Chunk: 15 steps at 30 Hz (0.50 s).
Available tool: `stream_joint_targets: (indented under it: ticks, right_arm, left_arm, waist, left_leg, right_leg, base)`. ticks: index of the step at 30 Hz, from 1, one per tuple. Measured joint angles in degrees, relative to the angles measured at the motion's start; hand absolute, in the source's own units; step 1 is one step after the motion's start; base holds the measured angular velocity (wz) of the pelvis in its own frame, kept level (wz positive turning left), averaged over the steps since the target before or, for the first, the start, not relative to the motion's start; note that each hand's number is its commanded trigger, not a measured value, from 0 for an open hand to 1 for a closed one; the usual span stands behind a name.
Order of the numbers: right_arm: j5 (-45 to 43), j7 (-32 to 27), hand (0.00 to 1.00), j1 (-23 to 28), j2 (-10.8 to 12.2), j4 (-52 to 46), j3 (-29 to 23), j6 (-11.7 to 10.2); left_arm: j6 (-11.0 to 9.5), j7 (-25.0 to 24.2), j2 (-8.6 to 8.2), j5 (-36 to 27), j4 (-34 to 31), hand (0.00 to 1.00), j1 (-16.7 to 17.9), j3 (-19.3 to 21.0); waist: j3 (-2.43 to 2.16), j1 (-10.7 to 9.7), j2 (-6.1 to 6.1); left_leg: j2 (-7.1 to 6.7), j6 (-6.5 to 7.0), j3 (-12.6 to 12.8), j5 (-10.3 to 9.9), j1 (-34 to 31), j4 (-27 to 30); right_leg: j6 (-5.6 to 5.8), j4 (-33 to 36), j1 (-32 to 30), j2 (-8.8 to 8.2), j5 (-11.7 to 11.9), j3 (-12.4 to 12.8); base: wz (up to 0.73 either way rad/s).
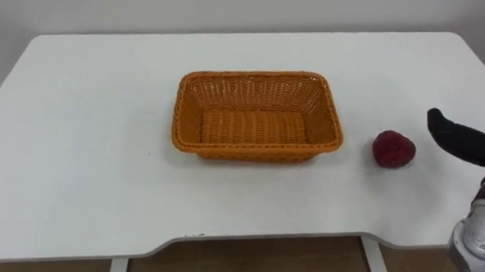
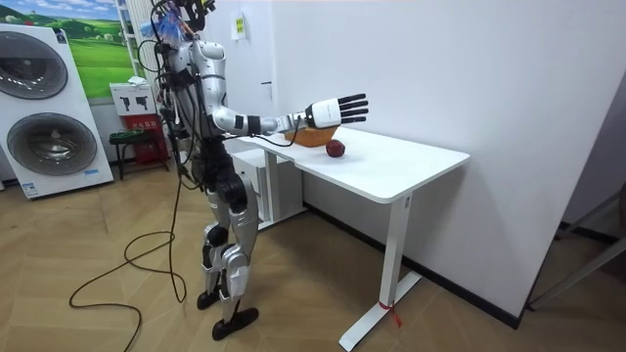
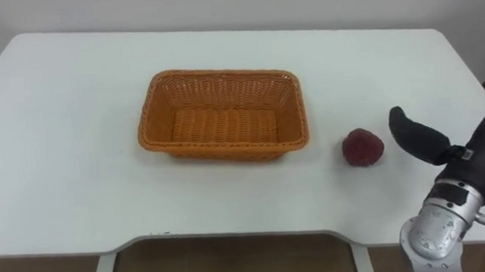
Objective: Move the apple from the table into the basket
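A dark red apple (image 1: 393,149) lies on the white table (image 1: 78,118), just right of an orange wicker basket (image 1: 254,74) that holds nothing. My right hand (image 1: 462,139) comes in from the right edge and hovers a short way right of the apple without touching it. In the room view the right hand (image 2: 337,108) is held out over the table with its fingers straight and spread, beside the apple (image 2: 335,149). In the right eye view the apple (image 3: 363,147) sits between the basket (image 3: 219,72) and the right hand (image 3: 423,140).
I stand at the table's long front edge (image 1: 255,238). Wide bare tabletop lies left of and behind the basket. In the room view, washing machines (image 2: 49,108) and a small green stool (image 2: 137,137) stand behind me.
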Motion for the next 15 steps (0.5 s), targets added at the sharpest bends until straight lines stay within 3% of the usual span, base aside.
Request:
stream_joint_targets:
  ticks: [15]
  right_arm:
    - [0.0, 5.9, 0.0, 1.7, -0.4, 0.0, 1.3, 0.0]
  left_arm:
    - [-0.7, 0.0, 0.21, 0.0, -0.2, 0.0, 0.2, 0.0]
  waist:
    - [0.07, 1.0, 0.84]
  left_leg:
    - [-0.01, 0.0, -0.1, 0.0, 1.7, -0.7]
  right_leg:
    - [0.02, 0.0, 1.7, 0.01, 0.1, -0.1]
  base:
    - [0.0]
